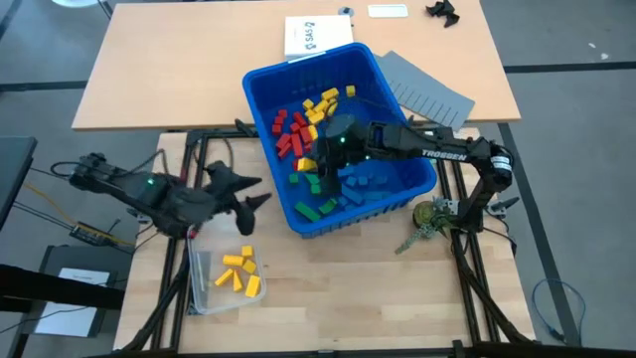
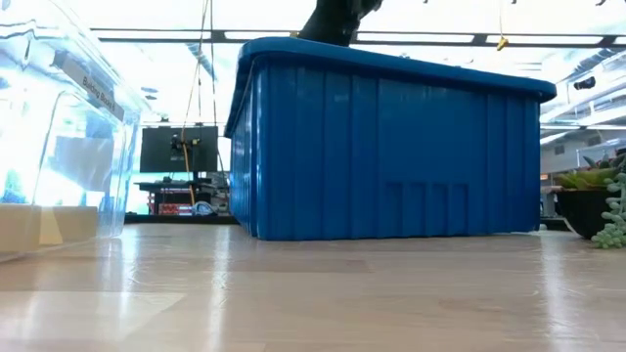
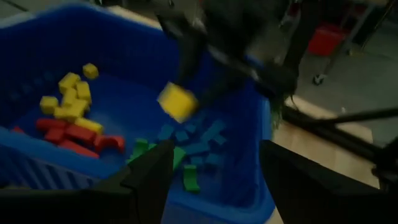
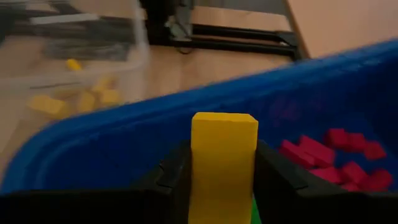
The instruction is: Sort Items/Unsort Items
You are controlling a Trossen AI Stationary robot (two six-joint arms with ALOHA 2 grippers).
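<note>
On the tabletop, my right gripper (image 4: 222,171) hangs over the bin (image 1: 397,89), clamped on an upright yellow block (image 4: 224,158). The clear tray (image 1: 199,283) lies ahead beyond the wall, near my left gripper (image 1: 243,194), its fingers apart.

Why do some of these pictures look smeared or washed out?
Left wrist view: dim, with the yellow toy block and the right gripper holding it smeared. Right wrist view: that block sharp, the clear plastic tub behind soft. Low view: bright backlight glares above the large blue plastic bin.

Light wooden table (image 1: 298,298) with blue bin (image 1: 417,184), clear container (image 1: 204,293), small plant (image 1: 429,217).
</note>
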